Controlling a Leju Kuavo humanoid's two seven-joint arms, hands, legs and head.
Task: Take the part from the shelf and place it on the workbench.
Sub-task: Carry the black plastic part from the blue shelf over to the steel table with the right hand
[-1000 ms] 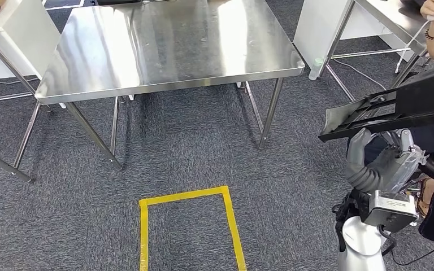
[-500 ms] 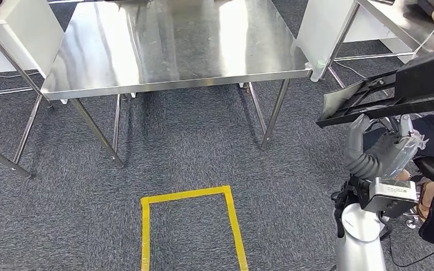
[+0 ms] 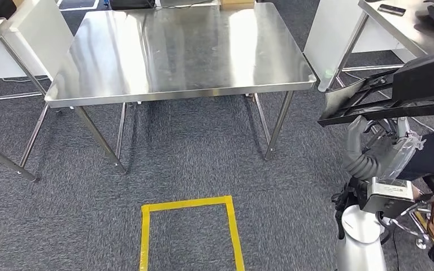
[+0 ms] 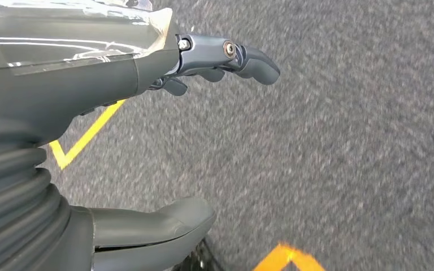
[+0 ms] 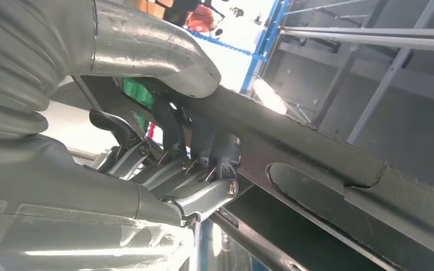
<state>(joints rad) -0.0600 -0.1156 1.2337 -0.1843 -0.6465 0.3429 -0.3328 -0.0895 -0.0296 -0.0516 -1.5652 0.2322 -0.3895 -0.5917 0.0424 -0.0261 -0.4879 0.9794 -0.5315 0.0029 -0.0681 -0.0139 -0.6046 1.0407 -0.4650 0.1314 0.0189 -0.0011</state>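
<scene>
Head view: the flat black plastic frame part (image 3: 390,96) runs off the right picture edge, so its full length cannot be seen; its near end projects beyond the right-hand front corner of the bare stainless-steel bench (image 3: 175,53), clear of the bench top and above the grey carpet floor (image 3: 192,152). The right hand (image 3: 376,152) sits beneath the part, only its fingertips covered by it. In the right wrist view, the right hand (image 5: 164,141) grips the part (image 5: 316,152): thumb over its upper edge, dark fingers (image 5: 172,132) curled under. The left hand (image 4: 118,130) hangs above the carpet near yellow floor tape (image 4: 85,138), thumb and fingers apart, holding nothing.
</scene>
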